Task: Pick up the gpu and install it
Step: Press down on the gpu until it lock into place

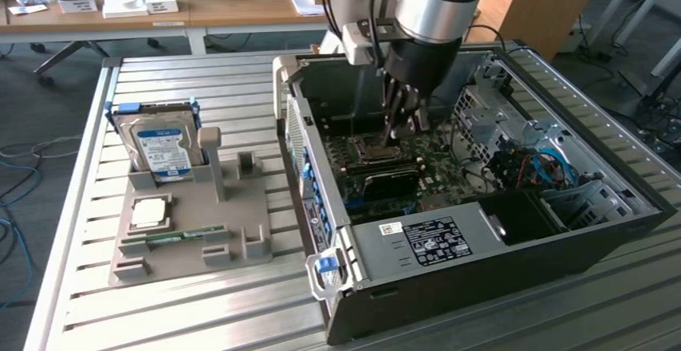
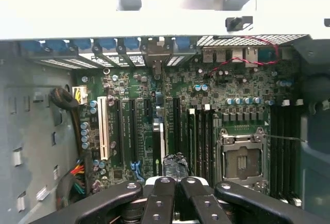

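Note:
My gripper hangs inside the open computer case, over the motherboard, with its black fingers shut together. The gpu stands in an expansion slot below the fingertips, showing as a dark block next to the empty CPU socket. In the wrist view the gpu appears edge-on, running from near my gripper toward its metal bracket at the case's rear wall. I cannot tell whether the fingertips touch it.
On the exterior view's left, a grey parts holder carries a silver hard drive, a CPU chip and a narrow RAM stick. The power supply and drive cages crowd the case. Desks stand behind.

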Robot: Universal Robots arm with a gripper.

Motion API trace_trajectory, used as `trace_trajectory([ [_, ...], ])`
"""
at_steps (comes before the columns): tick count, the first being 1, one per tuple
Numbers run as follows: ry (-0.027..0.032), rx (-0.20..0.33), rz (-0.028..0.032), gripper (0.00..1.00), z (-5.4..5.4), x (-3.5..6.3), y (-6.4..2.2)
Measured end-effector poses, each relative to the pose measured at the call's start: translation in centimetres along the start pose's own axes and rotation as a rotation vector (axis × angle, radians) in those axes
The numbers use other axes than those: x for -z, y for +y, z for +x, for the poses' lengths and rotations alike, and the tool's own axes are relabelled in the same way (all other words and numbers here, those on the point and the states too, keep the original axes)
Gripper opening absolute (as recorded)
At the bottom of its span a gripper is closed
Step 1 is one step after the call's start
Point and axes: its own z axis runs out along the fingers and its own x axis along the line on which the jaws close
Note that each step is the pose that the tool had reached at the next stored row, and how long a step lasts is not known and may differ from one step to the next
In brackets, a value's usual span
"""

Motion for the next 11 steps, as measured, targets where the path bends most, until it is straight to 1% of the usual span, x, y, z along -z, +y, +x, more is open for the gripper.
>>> trace_trajectory([
  [5, 0.0001, 0.0, 0.0, 0.11, -0.04, 0.84, 0.0],
  [11, -0.0001, 0.0, 0.0002, 0.11, -0.04, 0.87, 0.0],
])
